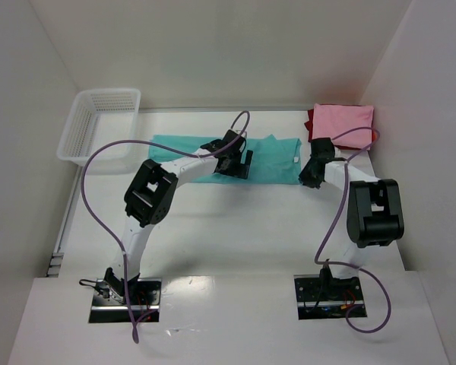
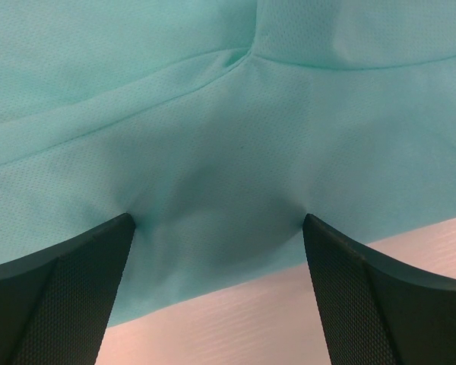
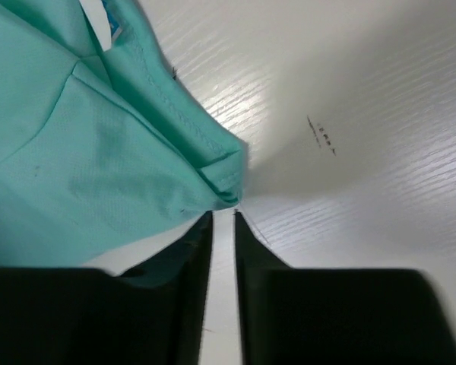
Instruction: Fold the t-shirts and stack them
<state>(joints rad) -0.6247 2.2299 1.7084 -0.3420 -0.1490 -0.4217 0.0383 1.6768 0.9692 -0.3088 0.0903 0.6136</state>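
The teal-green shirt (image 1: 235, 160) lies directly under my left gripper (image 2: 216, 251), jaws spread wide and pressing its near hem; its long axis runs left to right across the table's far middle. My right gripper (image 3: 223, 220), nearly closed on nothing, sits just off its right-hand corner, with the pink shirt (image 1: 342, 122) stacked at the far right corner.

Two arms with white tubular links and boxy black joint housings are seen; a black two-finger left gripper (image 1: 245, 163) and black right gripper (image 1: 309, 179) are fitted. A purple cable is looped along each arm. Black base plates carry small red and orange wiring. Finely dotted, textured black fingers (image 2: 57, 296) are noted.
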